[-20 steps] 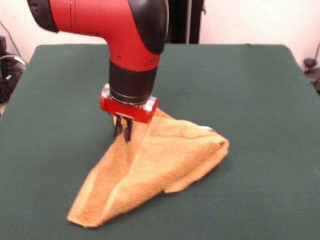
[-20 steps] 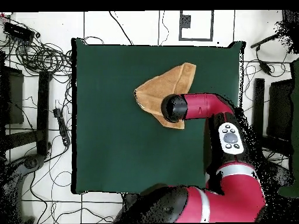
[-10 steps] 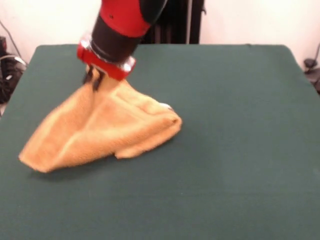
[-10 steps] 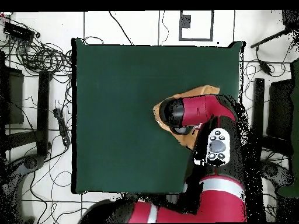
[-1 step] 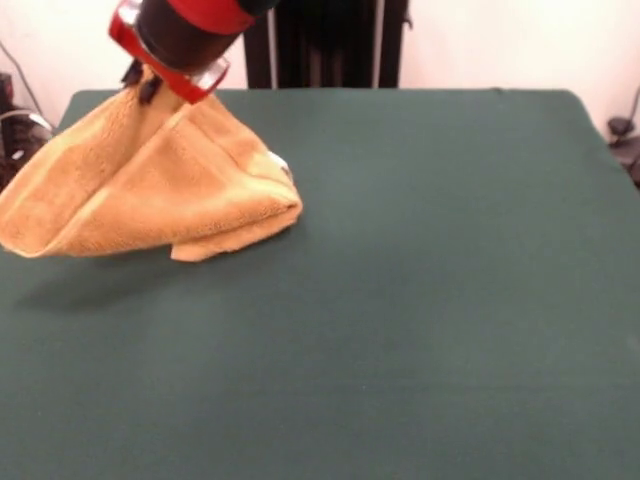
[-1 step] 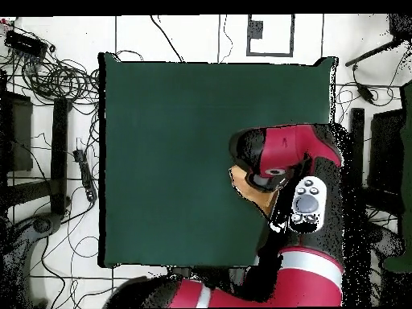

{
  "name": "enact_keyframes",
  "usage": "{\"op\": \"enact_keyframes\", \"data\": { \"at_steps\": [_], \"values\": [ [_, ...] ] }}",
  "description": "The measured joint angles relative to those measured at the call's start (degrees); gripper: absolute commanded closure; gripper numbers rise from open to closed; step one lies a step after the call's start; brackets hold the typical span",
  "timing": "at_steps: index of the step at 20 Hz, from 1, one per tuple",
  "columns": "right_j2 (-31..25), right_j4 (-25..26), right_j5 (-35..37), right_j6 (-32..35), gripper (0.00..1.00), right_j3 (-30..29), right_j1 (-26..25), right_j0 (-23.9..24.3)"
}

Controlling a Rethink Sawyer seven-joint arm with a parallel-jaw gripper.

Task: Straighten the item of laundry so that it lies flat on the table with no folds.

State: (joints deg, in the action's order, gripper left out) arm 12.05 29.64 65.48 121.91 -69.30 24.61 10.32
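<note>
Clamped on towel [image 5: 150, 190] by gripper [image 5: 140, 85] w/ one corner pinched up at far left of green table [image 5: 430, 280], rest draping down in doubled folds, lower edge partly dragging on felt, prob. so folds can fall open.

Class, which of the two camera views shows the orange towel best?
The front view: the towel hangs bunched and folded from the gripper. In the overhead view the arm covers it, leaving a small orange patch.
</note>
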Motion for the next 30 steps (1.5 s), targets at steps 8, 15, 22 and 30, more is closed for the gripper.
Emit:
{"op": "enact_keyframes", "data": {
  "at_steps": [8,15,22,30],
  "values": [
    [-4.37,-4.17,-23.42,0.00,1.00,-3.65,0.73,11.04],
    [-4.58,-5.69,-25.62,0.00,1.00,-4.71,1.26,12.23],
    [-3.84,-6.39,-24.98,0.00,1.00,-5.44,0.78,10.76],
    [4.50,0.78,-16.32,0.00,1.00,-0.36,-2.55,-0.77]
  ]
}}
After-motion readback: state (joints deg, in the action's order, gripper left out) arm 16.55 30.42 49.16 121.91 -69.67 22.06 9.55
